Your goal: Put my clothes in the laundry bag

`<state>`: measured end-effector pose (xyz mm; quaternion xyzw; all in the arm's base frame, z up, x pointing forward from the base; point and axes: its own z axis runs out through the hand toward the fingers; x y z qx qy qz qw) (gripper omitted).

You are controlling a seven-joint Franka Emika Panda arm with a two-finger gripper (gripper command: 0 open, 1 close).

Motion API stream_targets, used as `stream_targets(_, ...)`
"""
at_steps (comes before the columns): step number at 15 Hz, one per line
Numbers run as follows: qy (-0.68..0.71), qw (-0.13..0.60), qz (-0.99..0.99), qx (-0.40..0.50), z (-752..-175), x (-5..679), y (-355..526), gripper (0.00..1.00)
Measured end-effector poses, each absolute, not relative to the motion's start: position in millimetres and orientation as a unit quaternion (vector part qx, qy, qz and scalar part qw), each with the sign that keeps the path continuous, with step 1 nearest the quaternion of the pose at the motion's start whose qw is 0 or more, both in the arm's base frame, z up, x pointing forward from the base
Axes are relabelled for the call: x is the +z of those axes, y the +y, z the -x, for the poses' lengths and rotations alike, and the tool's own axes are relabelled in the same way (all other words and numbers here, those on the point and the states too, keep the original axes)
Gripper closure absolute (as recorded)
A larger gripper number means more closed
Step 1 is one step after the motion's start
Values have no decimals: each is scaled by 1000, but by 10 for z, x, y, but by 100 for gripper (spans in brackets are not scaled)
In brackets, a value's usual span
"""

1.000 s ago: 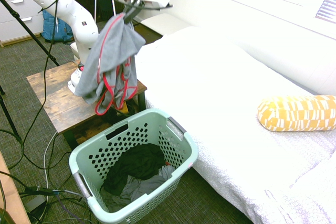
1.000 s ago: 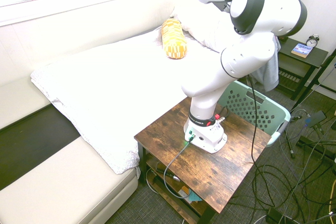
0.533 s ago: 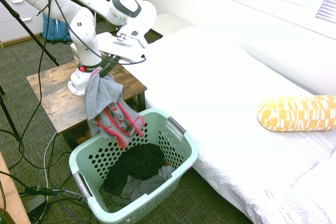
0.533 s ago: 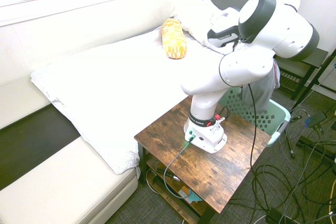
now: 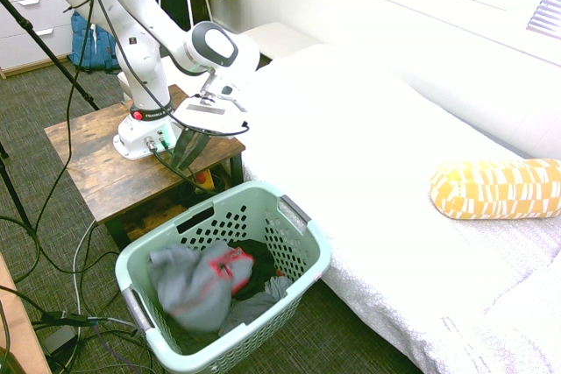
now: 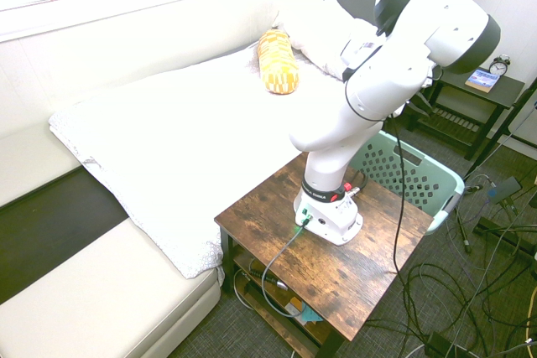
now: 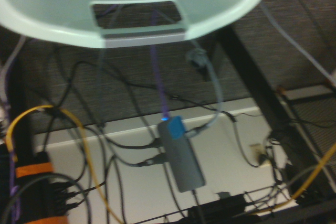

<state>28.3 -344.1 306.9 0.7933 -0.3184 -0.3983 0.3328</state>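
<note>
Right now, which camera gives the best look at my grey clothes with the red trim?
The first exterior view: the clothes lie in plain sight inside the laundry bag, on the darker laundry. The second exterior view shows only the bag's inner wall and rim, not the clothes. The wrist view shows just the bag's rim and handle.

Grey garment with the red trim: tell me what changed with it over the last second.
The gripper came down toward the mint-green laundry basket and let go of the grey garment with red trim, which now lies inside on the black garment. The jaws stand open and empty. Basket, bed and yellow patterned pillow stayed put.
</note>
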Motion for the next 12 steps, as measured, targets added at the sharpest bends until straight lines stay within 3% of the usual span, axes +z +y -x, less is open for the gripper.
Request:
stream_targets(2, -294, 264, -818, -418, -573, 3114, -3242, 0)
stream_targets(4, -247, 226, -854, -398, -1269, 3285, -2806, 0)
stream_targets(9, -205, 216, -939, -173, -3430, 3938, -1356, 0)
stream_targets(12, -242, 153, -956, -63, -4535, 4179, -646, 0)
